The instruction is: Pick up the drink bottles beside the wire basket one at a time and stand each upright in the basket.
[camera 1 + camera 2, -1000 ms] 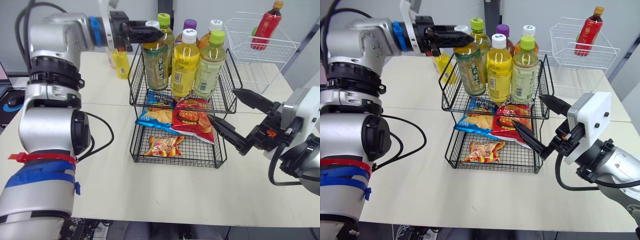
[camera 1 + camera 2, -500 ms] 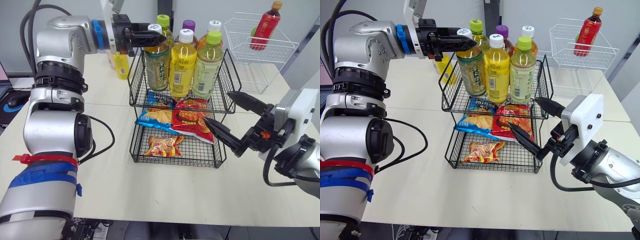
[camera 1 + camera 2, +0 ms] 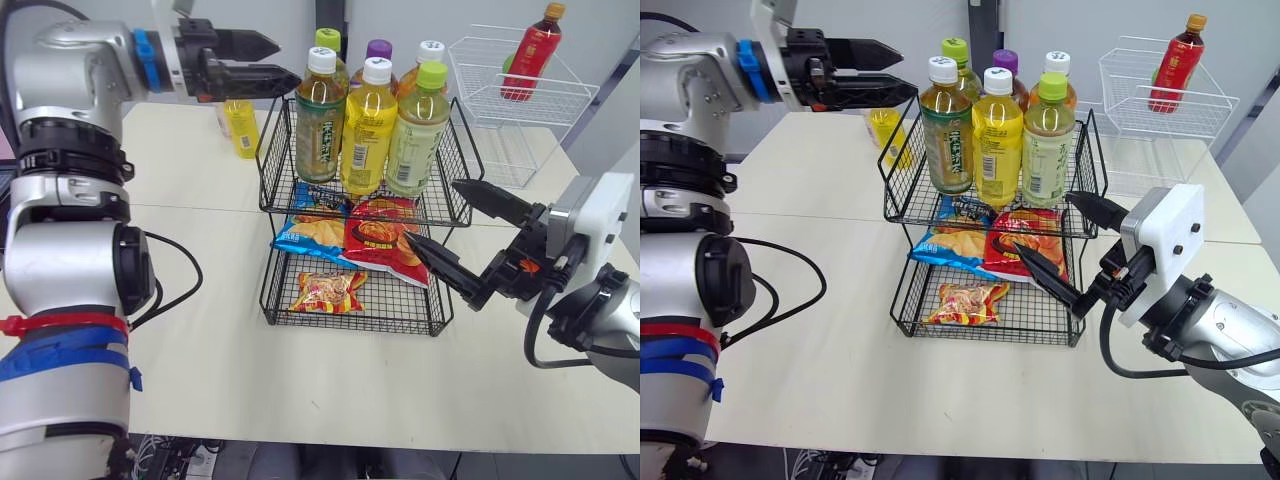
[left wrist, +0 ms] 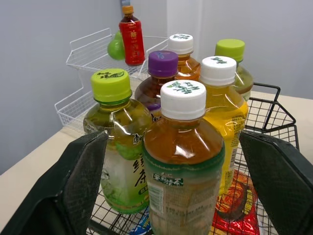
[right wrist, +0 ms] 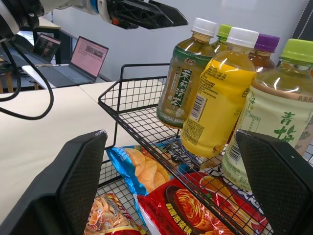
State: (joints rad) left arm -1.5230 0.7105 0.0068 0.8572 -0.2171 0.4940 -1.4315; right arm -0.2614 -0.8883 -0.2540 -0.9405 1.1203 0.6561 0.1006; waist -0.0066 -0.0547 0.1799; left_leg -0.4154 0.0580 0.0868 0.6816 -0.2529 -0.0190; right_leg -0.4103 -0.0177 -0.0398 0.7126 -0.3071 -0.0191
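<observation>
The black two-tier wire basket (image 3: 268,165) stands on the table with six bottles upright in its top tier, packed close in two rows. In the front row are an amber tea bottle (image 3: 319,125) with a white cap, a yellow drink bottle (image 3: 368,135) with a white cap, and a pale green tea bottle (image 3: 417,135) with a lime cap. Behind them stand a lime-capped bottle (image 3: 328,42), a purple-capped bottle (image 3: 379,50) and a white-capped orange bottle (image 3: 431,52). One small yellow bottle (image 3: 241,127) stands on the table near the basket's left side, not touching it.

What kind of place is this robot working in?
Probably an office or lab test setup rather than a shop: a plain table, a laptop behind, and one black wire basket holding bottles.
</observation>
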